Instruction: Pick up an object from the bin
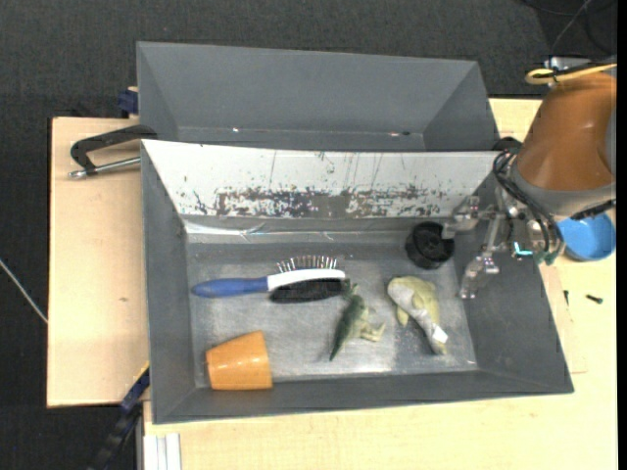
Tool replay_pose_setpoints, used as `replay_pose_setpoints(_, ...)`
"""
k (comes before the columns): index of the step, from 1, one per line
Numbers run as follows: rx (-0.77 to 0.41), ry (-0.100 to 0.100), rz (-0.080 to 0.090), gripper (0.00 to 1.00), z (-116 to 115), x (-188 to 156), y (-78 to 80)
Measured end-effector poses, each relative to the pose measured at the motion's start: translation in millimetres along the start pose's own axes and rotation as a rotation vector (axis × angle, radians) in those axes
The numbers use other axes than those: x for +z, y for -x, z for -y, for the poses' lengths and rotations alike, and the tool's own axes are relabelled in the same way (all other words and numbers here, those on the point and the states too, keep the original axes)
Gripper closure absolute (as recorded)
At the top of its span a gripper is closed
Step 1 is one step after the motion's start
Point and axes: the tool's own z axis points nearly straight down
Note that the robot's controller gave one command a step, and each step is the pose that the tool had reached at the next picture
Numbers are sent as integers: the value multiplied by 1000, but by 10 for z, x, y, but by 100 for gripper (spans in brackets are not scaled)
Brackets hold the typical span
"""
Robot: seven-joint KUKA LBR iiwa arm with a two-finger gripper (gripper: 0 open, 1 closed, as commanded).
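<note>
Orange cup (238, 361) is seen far from the black disc (428, 245); gripper (472, 282) is held beside it, grip state cannot be told; disc could be knocked on descent.

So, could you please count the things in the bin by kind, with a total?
Brush, blue handle: 1
Orange cup, on its side: 1
Green toy: 1
Pale yellowish soft thing: 1
Black round thing: 1
Total: 5
A small pale bit by the green toy may be part of it.
</note>
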Motion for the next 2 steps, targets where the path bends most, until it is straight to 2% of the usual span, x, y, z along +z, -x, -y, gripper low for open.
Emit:
replay_pose_setpoints(1,80,-4,24,0,-266,409,133)
replay_pose_setpoints(2,78,-2,27,100,-282,410,147)
